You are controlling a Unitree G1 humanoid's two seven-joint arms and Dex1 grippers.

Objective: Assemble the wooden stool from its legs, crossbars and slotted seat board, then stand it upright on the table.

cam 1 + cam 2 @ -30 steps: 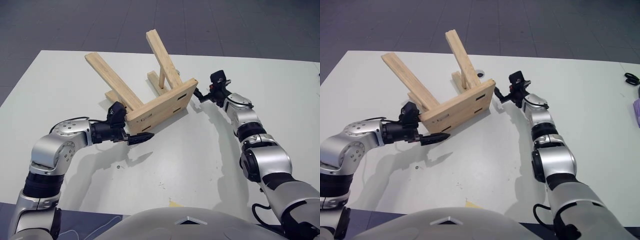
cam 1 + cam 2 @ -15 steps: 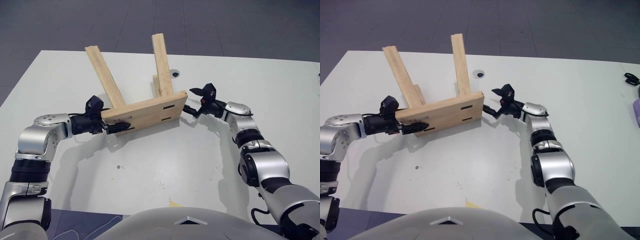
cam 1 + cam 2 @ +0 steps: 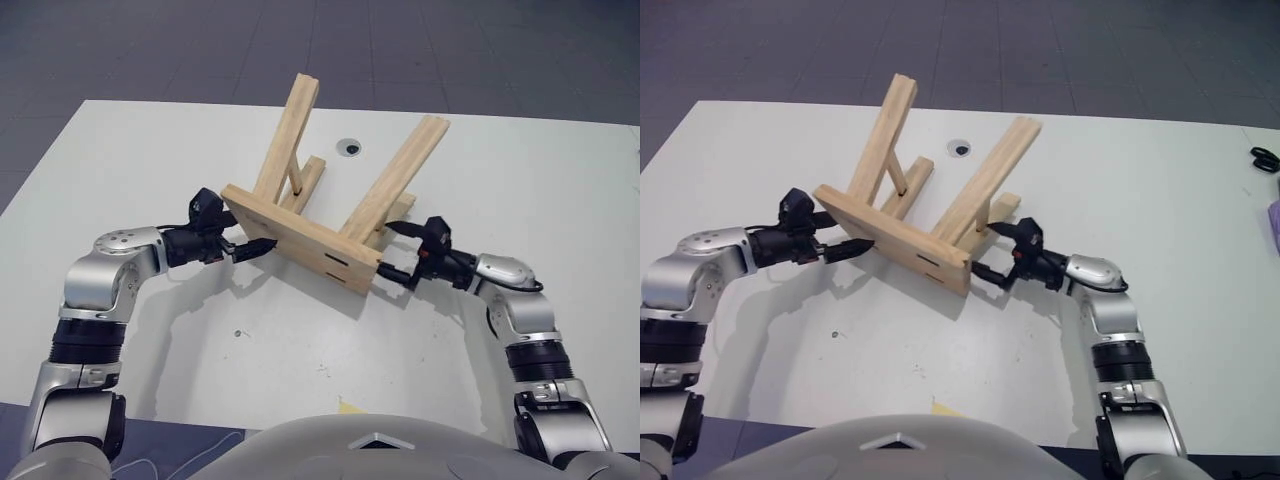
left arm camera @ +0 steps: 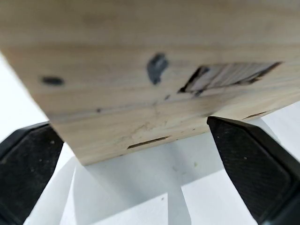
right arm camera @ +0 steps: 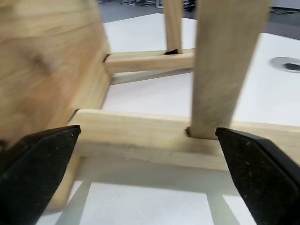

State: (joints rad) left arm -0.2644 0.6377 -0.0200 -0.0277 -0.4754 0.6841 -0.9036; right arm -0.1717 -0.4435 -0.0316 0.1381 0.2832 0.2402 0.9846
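The wooden stool is assembled and lying on its side on the white table. Its slotted seat board faces me, and its legs point up and away, leaning right. My left gripper is at the board's left end, open, its fingers spread just under the board's edge. My right gripper is at the board's lower right end, open, with one finger above and one below the corner. In the right wrist view, a crossbar and a leg lie between its fingers.
A round hole sits in the table behind the stool. Black scissors and a purple item lie at the far right edge. Small scraps dot the near table. Open surface spreads in front of the stool.
The stool has swung round: its right end came toward me, its left end moved away, and the legs now lean right. My right gripper moved nearer to me with that end.
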